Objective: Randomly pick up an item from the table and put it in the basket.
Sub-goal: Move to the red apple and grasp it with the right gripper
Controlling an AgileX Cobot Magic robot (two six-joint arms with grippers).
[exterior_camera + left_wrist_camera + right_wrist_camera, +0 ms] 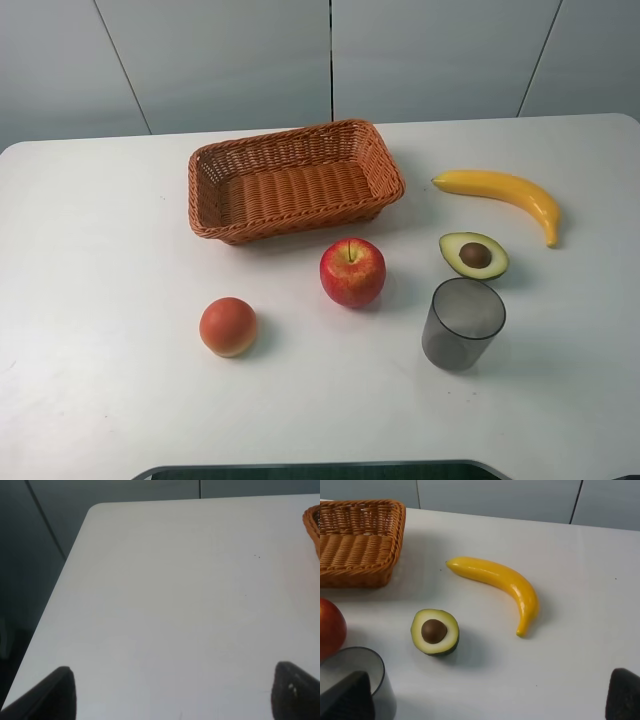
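Note:
The red apple (352, 272) with yellowish streaks stands upright on the white table (100, 250), just in front of the orange-brown wicker basket (295, 180), which holds nothing. Neither gripper shows in the exterior high view. In the left wrist view, my left gripper (175, 697) is open and empty over bare table near its left edge, with a corner of the basket (314, 525) in sight. In the right wrist view, my right gripper (487, 700) is open and empty, with the apple's edge (330, 627) and the basket (357, 542) in sight.
An orange-red round fruit (228, 326) lies front left of the apple. A dark translucent cup (462, 323) stands front right of it. A halved avocado (474, 255) and a yellow banana (500, 190) lie to the right of the basket.

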